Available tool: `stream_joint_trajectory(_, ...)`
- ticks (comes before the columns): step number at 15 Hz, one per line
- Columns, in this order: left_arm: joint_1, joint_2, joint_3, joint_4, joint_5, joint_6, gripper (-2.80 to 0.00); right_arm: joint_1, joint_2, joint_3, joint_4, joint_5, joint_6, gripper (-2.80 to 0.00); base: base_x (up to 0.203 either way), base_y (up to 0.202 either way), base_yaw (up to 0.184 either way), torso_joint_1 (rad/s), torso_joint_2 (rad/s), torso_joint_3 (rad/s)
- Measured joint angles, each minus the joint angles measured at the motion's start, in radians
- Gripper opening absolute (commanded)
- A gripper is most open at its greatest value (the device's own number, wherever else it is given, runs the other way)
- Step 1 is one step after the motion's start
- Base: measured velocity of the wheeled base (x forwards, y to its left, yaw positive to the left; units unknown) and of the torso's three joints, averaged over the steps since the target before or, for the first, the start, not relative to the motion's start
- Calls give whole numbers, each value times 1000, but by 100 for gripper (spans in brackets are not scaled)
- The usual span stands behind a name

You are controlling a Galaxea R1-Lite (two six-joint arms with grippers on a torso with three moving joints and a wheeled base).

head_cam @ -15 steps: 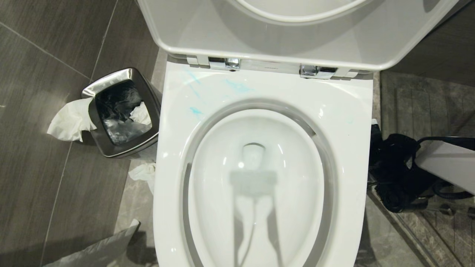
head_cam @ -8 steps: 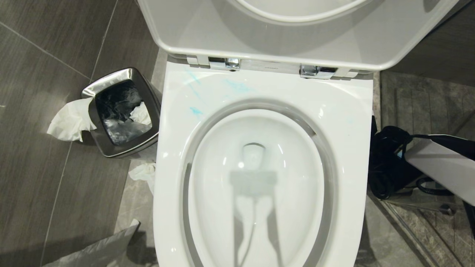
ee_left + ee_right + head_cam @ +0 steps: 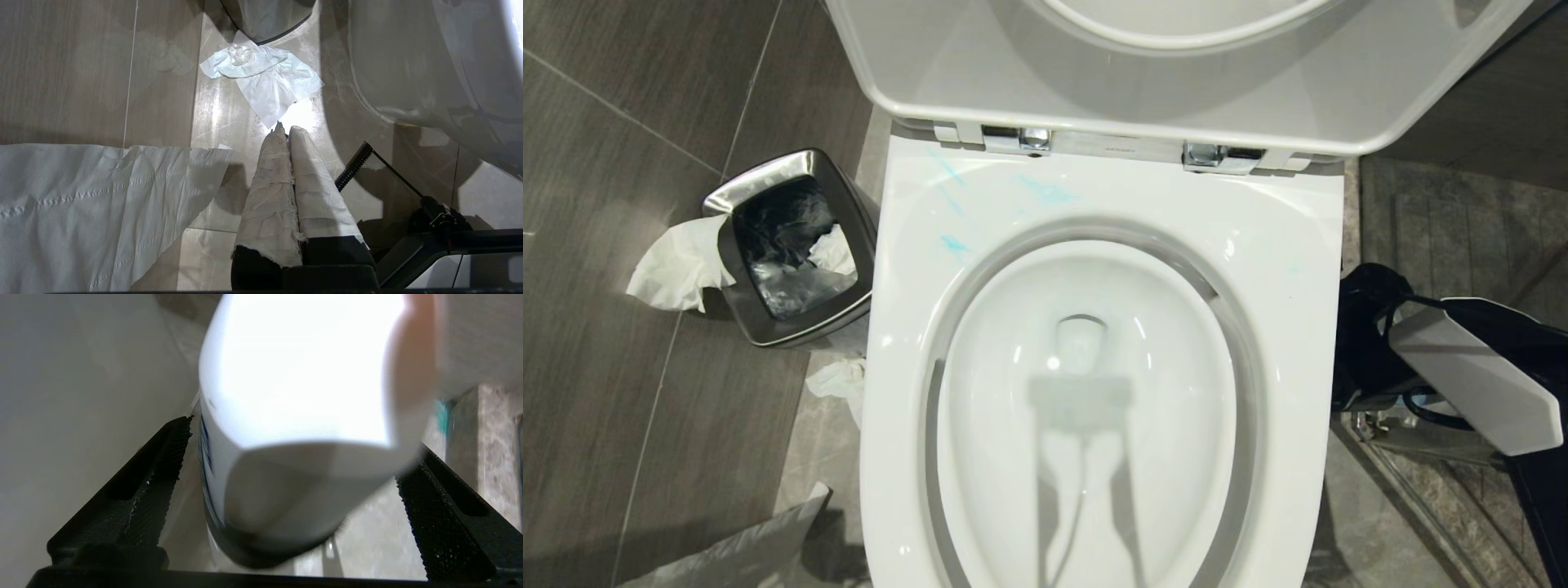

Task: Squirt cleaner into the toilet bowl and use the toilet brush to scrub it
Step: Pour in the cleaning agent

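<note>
Dark grey floor tiles (image 3: 621,425) surrounding the toilet bowl (image 3: 1307,343), lid up, cleaner (image 3: 1045,192) smearing its rear rim. Beside the bowl's right flank, right gripper (image 3: 286,473) hanging low, jaws spread wide, straddling a white bottle (image 3: 302,416) without clamping it, bottle's long axis running straight away from the fingers. Left gripper (image 3: 284,132) idling closed and empty above floor tissue (image 3: 265,81). Toilet brush nowhere showing.

No legible text or labels anywhere.
</note>
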Motion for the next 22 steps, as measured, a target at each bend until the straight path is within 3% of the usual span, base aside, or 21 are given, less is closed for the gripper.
stream_joint_trajectory(7, 0, 0, 1, 0, 0, 0, -280, 16, 81, -147, 0, 6, -22, 0, 0, 0, 0, 0, 0, 0)
stream_joint_trajectory(21, 0, 0, 0, 0, -1, 0, -280, 32, 161, -276, 0, 7, -45, 0, 0, 0, 0, 0, 0, 0)
stream_joint_trajectory(22, 0, 0, 0, 0, 0, 0, -280, 32, 163, -279, 0, 8, -45, -280, 0, 0, 0, 0, 0, 0)
